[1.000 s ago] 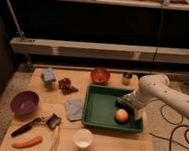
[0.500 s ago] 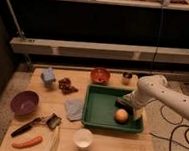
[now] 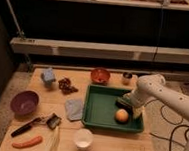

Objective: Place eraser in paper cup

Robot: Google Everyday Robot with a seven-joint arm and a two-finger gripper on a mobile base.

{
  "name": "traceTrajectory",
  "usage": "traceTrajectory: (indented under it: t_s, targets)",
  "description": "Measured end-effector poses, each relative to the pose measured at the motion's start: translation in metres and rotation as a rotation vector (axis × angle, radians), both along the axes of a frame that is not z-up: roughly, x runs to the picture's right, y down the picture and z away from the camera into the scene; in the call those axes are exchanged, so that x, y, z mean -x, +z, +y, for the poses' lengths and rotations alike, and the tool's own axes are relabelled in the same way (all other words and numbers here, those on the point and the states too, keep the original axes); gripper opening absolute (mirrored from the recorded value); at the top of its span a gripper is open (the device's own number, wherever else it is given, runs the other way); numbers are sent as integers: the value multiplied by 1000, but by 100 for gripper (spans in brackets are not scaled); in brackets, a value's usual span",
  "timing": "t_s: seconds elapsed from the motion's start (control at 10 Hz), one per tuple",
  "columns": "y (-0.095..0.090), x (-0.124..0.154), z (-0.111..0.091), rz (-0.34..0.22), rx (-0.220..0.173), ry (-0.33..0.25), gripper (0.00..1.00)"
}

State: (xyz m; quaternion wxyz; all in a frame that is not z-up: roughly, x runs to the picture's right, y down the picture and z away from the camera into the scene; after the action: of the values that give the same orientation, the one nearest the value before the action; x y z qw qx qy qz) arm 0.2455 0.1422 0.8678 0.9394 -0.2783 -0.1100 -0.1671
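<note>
One relation governs the coming move: the eraser (image 3: 120,100), a dark block in the back right part of the green tray (image 3: 99,106), lies right at the gripper (image 3: 127,104), just to the camera's left of the fingertips and possibly partly under them. I cannot tell whether it touches them. The gripper hangs low over that corner of the tray at the end of the single white arm, which comes in from the right of the picture. Its fingers stand spread wide, and nothing appears clamped between them, so I judge the eraser not yet grasped. The block's long axis seems to run roughly across the tray from left to right, tilted a little toward the front. If so, the fingers would need to straddle its long sides. An orange ball (image 3: 121,116) sits just in front of the eraser and could get nudged by a low approach. The paper cup (image 3: 83,138) stands upright on the wooden table (image 3: 131,149), outside the tray, past its front left corner and well apart from the gripper, so the carry would run forward and leftward over the tray's rim. Compared with a second ago, the arm has leaned slightly further in over the tray and the gripper sits a touch lower. The fingers are as wide as before, and the cup, ball and tray have not moved.
</note>
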Motion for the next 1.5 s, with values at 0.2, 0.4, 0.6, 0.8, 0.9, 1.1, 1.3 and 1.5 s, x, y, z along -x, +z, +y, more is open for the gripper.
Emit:
traceTrajectory:
  t_s: [0.2,0.4,0.6,0.8,0.9,1.1,1.3,1.5]
  targets:
    - [5,0,5,-1,9,0,65]
    - [6,3,10,-9,16,6,47]
    - [5,4,9,-29,12,19,24]
    - [-11,2,-5,-56,-9,41,4]
    - [-22,1,-15,-71,-25,50,0]
    - [-49,-2,-36,-98,-54,62,0]
    - [-81,2,-53,-150,-72,61,0]
    - [-113,5,-48,-198,-81,48,0]
